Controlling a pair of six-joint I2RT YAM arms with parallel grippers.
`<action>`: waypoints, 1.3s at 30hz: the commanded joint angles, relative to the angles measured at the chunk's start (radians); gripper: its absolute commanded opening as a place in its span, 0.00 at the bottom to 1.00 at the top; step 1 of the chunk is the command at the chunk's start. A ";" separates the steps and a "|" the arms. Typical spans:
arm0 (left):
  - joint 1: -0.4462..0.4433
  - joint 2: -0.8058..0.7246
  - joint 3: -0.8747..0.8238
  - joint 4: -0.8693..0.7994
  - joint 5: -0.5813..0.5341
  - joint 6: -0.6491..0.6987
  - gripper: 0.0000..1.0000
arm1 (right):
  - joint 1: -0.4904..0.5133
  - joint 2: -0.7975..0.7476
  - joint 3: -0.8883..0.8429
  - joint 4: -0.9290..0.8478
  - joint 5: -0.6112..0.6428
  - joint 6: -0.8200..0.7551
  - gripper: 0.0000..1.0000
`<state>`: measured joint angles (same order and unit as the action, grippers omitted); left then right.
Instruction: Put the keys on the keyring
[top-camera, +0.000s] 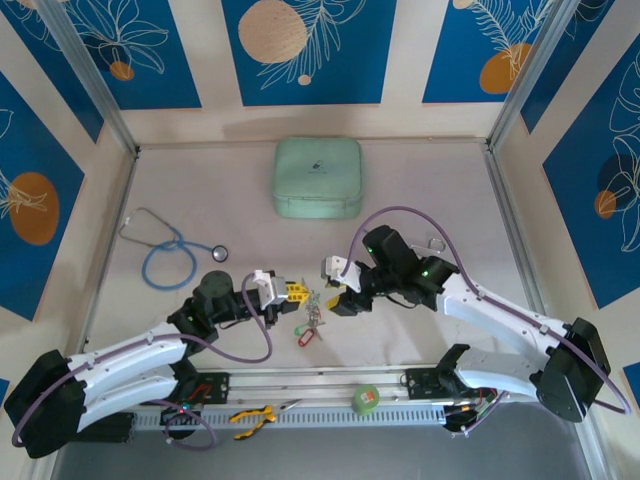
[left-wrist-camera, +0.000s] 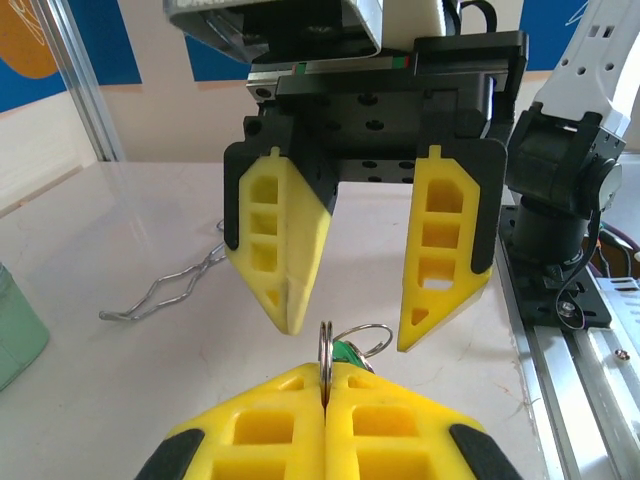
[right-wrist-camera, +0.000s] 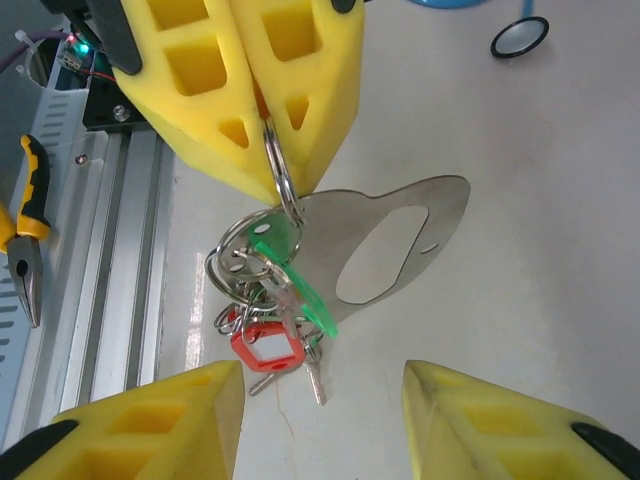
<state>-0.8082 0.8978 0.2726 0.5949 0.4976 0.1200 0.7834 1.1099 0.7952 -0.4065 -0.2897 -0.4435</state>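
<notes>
My left gripper (left-wrist-camera: 325, 382) is shut on the keyring (left-wrist-camera: 325, 345), pinching its small metal split ring edge-on well above the table. In the right wrist view the same split ring (right-wrist-camera: 280, 175) sticks out of the left gripper (right-wrist-camera: 272, 180). From it hang a flat silvery plate (right-wrist-camera: 420, 215) with an oval cut-out and a bunch of keys (right-wrist-camera: 262, 290) with a green tag (right-wrist-camera: 295, 275) and a red tag (right-wrist-camera: 268, 350). My right gripper (right-wrist-camera: 320, 385) faces the bunch, open, with nothing between its fingers. From above, the bunch (top-camera: 312, 318) lies between the left gripper (top-camera: 298, 293) and the right gripper (top-camera: 335, 298).
A blue-tubed stethoscope (top-camera: 170, 252) lies at the back left and a pale green case (top-camera: 318, 177) at the back middle. On the near rail sit a green tape roll (top-camera: 367, 398) and yellow-handled pliers (top-camera: 252, 418). A bent wire piece (left-wrist-camera: 170, 285) lies on the table behind the right gripper.
</notes>
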 joint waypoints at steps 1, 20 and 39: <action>-0.002 -0.004 -0.003 0.068 0.020 -0.011 0.00 | 0.004 0.012 0.011 0.055 -0.060 0.020 0.46; -0.002 -0.006 -0.004 0.079 0.032 -0.013 0.00 | 0.004 0.054 0.062 0.008 -0.127 -0.022 0.12; -0.002 0.009 0.000 0.139 0.053 -0.031 0.00 | 0.038 0.100 0.106 -0.031 -0.083 -0.042 0.00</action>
<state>-0.8082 0.9138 0.2707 0.6659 0.5316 0.0872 0.8280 1.2404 0.8883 -0.4168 -0.3664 -0.4816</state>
